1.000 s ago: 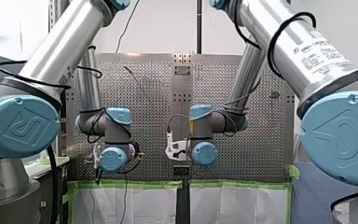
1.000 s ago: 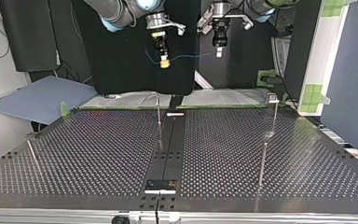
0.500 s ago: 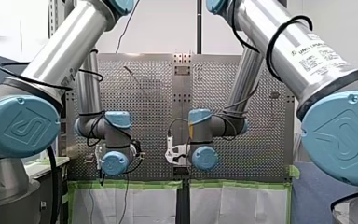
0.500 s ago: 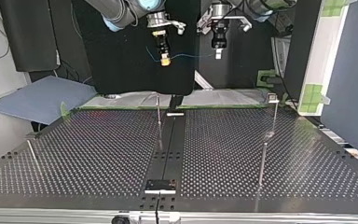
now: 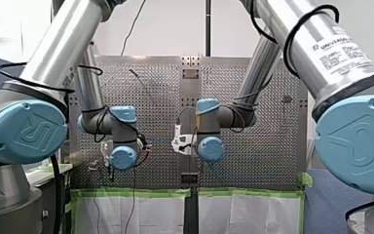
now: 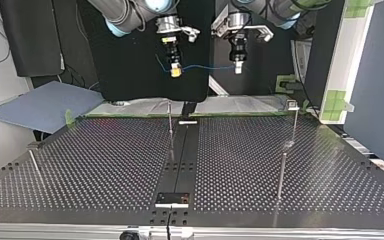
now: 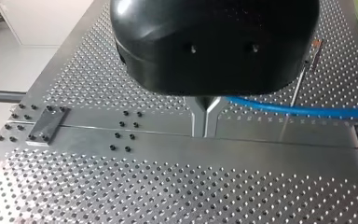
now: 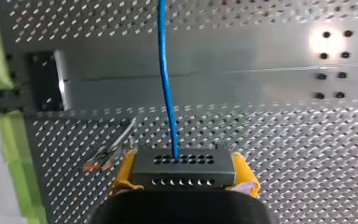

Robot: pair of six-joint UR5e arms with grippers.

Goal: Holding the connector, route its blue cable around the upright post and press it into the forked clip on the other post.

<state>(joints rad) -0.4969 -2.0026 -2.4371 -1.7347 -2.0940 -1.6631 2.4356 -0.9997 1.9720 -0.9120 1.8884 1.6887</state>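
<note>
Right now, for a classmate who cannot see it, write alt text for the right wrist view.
My right end effector holds a dark connector with rows of small holes between its yellow pads. A blue cable leaves the connector and runs straight ahead over the perforated table, crossing a plain metal strip.

White wall (image 5: 175,29), black backdrop panel (image 6: 130,75), blue-grey sheet (image 6: 45,106), green tape (image 5: 141,193) edging perforated table (image 6: 105,160).

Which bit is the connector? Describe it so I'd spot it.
Above the perforated table, find my right gripper, at the top view's left. Between its yellow pads sits the connector: a dark block with rows of holes, the blue cable leaving it.
</note>
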